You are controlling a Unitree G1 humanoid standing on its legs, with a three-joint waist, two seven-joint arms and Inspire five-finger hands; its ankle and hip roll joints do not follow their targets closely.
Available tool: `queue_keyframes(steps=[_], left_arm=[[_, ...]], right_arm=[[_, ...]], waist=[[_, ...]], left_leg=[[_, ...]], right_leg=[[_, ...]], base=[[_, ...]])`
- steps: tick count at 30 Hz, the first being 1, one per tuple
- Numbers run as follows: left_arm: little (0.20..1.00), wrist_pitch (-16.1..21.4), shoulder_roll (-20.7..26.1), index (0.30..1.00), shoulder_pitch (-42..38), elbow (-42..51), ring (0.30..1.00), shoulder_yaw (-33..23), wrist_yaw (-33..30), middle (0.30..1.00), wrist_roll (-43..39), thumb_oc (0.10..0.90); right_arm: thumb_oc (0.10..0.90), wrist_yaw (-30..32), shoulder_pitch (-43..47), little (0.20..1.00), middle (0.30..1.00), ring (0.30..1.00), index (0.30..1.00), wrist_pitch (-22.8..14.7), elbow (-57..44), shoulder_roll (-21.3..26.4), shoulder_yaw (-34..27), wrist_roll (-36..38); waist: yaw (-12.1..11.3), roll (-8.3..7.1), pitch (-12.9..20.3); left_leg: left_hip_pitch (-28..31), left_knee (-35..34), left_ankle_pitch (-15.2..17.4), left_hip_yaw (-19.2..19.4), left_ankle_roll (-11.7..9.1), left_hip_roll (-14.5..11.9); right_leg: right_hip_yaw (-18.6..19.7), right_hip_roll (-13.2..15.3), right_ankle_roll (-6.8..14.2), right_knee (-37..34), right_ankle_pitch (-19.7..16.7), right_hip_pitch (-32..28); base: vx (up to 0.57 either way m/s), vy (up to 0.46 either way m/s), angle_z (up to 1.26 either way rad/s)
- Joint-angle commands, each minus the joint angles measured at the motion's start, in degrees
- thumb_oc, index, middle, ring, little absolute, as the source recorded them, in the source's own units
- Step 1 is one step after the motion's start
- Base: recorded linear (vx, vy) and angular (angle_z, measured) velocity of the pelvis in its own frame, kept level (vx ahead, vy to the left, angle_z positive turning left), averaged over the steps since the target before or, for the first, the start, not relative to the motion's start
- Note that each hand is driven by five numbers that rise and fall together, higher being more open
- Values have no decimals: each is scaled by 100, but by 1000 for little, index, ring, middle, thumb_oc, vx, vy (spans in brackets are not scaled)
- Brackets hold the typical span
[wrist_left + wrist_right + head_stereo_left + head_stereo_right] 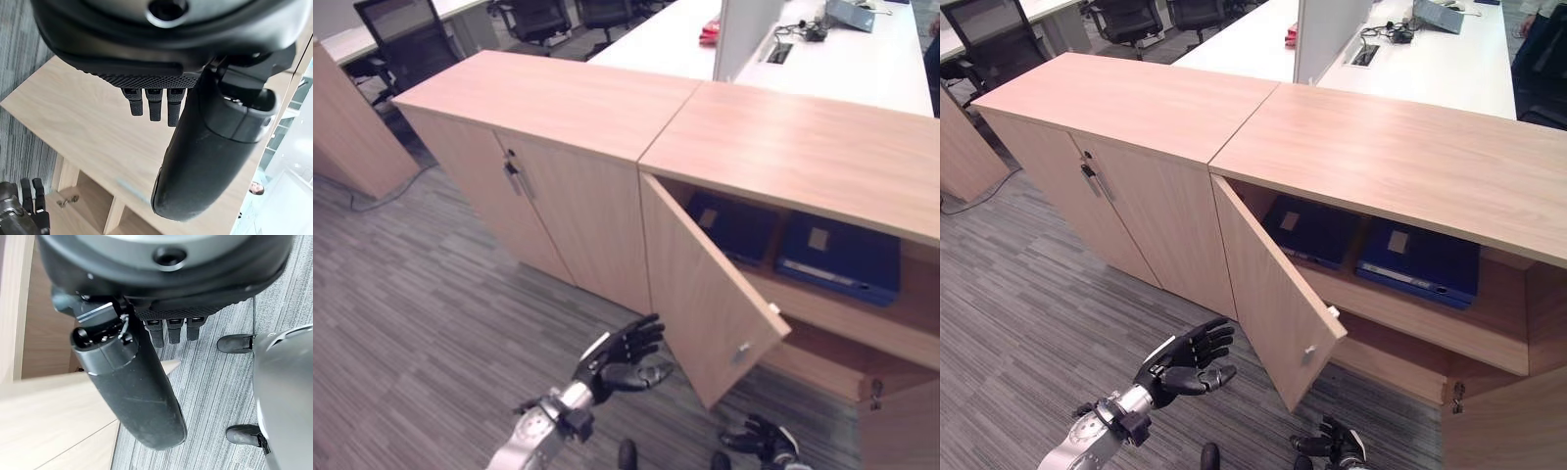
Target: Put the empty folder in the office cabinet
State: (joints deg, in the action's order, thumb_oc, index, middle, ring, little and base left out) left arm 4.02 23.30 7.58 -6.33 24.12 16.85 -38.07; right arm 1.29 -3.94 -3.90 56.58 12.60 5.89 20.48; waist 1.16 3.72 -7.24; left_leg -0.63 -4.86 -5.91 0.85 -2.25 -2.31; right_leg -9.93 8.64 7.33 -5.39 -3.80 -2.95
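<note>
Currently, two blue folders are seen lying flat on the upper shelf (1400,313) of the open cabinet (1391,157): a darker folder (1310,231) toward the hinge side and a brighter folder (1420,262) beside it, with a narrow gap between them. Which of the two is the empty one cannot be told. Both folders are set back from the shelf's front edge.

The cabinet door (1268,294) is swung outward toward the robot, its free edge projecting over the carpet (1028,304). A closed cabinet (1126,127) with a handle (1089,174) adjoins on the left; the two tops meet edge to edge.

The left hand (1185,364) is held above the carpet, just in front of the outer face of the door and not touching it. Its fingers are loosely extended and nothing is grasped. The right hand (1332,443) is held low, below the door's lower corner, with straight fingers and nothing in it.

Open carpet is available to the left of the door. Behind the cabinets, a white bench (1430,59) with a divider panel (1327,34) is seen, and office chairs (1126,20) stand at the far left.
</note>
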Motion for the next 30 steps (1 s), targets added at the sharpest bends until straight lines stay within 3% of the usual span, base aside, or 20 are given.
queue_keyframes(steps=[1, 2, 4, 5, 8, 11, 13, 14, 15, 16, 17, 18, 19, 20, 22, 24, 30], left_arm=[[900, 456, -486, 900, -969, -116, 900, 91, 12, 900, -322, 800], [900, 532, -781, 900, -1198, -633, 900, 117, -242, 900, -184, 800], [900, 585, -932, 900, -1379, -951, 900, 126, -379, 900, -46, 800], [900, 684, -1091, 900, -1757, -1503, 900, 99, -683, 900, 260, 800], [900, 757, -1245, 900, -2112, -2075, 900, -66, -1012, 900, 285, 800], [900, 877, -1248, 900, -2623, -2938, 900, -465, -1378, 900, 304, 800], [900, 924, -1124, 900, -3209, -3612, 900, -764, -1623, 900, 226, 800], [900, 927, -1059, 900, -3345, -3828, 900, -867, -1699, 900, 219, 800], [900, 950, -998, 900, -3512, -4073, 900, -985, -1788, 900, 214, 800], [900, 965, -859, 900, -3821, -4451, 900, -1227, -1851, 900, 76, 800], [900, 966, -856, 900, -3829, -4456, 900, -1228, -1848, 900, 75, 800], [900, 979, -755, 900, -3932, -4673, 900, -1418, -1904, 900, 8, 800], [900, 1005, -604, 900, -4052, -4866, 900, -1503, -1912, 900, -21, 800], [900, 1007, -458, 900, -4081, -4959, 900, -1605, -1938, 900, -27, 800], [900, 1067, -9, 900, -4427, -5256, 900, -1845, -1896, 900, -103, 800], [900, 1072, 120, 900, -4463, -5315, 900, -1918, -1918, 900, -62, 800], [900, 1097, 747, 900, -4758, -5611, 900, -2172, -2017, 900, 54, 800]], right_arm=[[800, 17, 288, 900, 900, 900, 900, -251, -215, 250, -28, 103], [800, 34, 230, 900, 900, 900, 900, -241, -256, 248, 14, 116], [800, 45, 185, 900, 900, 900, 900, -235, -296, 256, 40, 118], [800, 63, 116, 900, 900, 900, 900, -235, -363, 289, 78, 134], [800, 75, 41, 900, 900, 900, 900, -228, -445, 340, 124, 205], [800, 61, -13, 900, 900, 900, 900, -241, -603, 459, 213, 250], [800, 45, -68, 900, 900, 900, 900, -278, -794, 598, 219, 339], [800, 46, -68, 900, 900, 900, 900, -290, -769, 626, 241, 381], [800, 83, 22, 900, 900, 900, 900, -300, -709, 660, 267, 437], [800, 87, 105, 900, 900, 900, 900, -308, -615, 731, 238, 533], [800, 87, 111, 900, 900, 900, 900, -308, -614, 729, 237, 534], [800, 89, 162, 900, 900, 900, 900, -298, -461, 747, 191, 583], [800, 97, 233, 900, 900, 900, 900, -330, -318, 806, 148, 592], [800, 87, 298, 900, 900, 900, 900, -324, -195, 830, 143, 584], [800, -54, 233, 900, 900, 900, 900, -309, -26, 804, 68, 573], [800, -67, 219, 900, 900, 900, 900, -316, -4, 804, 42, 551], [800, -202, 51, 900, 900, 900, 900, -314, 60, 728, 18, 545]], waist=[[99, 21, 11], [231, 21, 15], [313, 28, 10], [498, 21, 31], [666, -2, 46], [865, -92, 36], [985, -250, -40], [990, -316, -31], [959, -387, -53], [848, -518, -20], [846, -522, -7], [739, -582, 20], [583, -616, -6], [504, -568, 2], [608, -497, 130], [635, -486, 189], [754, -436, 430]], left_leg=[[457, 2, 659, 84, -227, -81], [483, 15, 646, 162, -262, -138], [516, 21, 639, 217, -291, -183], [585, 43, 631, 327, -352, -272], [643, 121, 603, 447, -431, -391], [542, 719, 637, 724, -587, -644], [143, 1584, 162, 764, -798, -966], [92, 1769, 96, 767, -753, -1002], [5, 1960, 77, 735, -685, -953], [-235, 1891, 392, 619, -511, -655], [-250, 1872, 367, 624, -509, -650], [-374, 1638, 573, 472, -400, -396], [-613, 1426, 512, 193, -353, -135], [-651, 1165, 464, 8, -361, -84], [-189, 496, 450, -75, -275, -25], [-80, 381, 453, -63, -245, -3], [346, -14, 502, 332, -157, 57]], right_leg=[[-4, 33, 156, 149, 247, -25], [62, -17, 115, 151, 288, -29], [107, -55, 90, 160, 314, -36], [204, -125, 52, 175, 356, -27], [342, -210, 2, 206, 405, -39], [603, -379, -68, 220, 493, -55], [797, -496, -163, 167, 479, -112], [879, -503, -186, 166, 495, -118], [995, -507, -193, 170, 498, -109], [1302, -500, -146, 188, 534, -110], [1306, -496, -146, 190, 522, -83], [1495, -516, -114, 206, 541, -104], [1645, -579, -94, 196, 560, -180], [1713, -653, -84, 231, 571, -168], [1958, -752, -23, 274, 625, -176], [2018, -747, -7, 306, 638, -155], [2098, -626, 123, 369, 632, -80]], base=[[-15, -130, -44], [-11, -102, -49], [7, -102, -33], [16, -103, -30], [21, -108, -35], [4, -146, -51], [-23, -158, -64], [9, -92, -72], [139, -57, -73], [128, -38, -83], [239, -11, -95], [238, 15, -102], [290, 10, -85], [207, 18, -90], [219, 92, -92], [170, 99, -73], [112, 112, -65]])
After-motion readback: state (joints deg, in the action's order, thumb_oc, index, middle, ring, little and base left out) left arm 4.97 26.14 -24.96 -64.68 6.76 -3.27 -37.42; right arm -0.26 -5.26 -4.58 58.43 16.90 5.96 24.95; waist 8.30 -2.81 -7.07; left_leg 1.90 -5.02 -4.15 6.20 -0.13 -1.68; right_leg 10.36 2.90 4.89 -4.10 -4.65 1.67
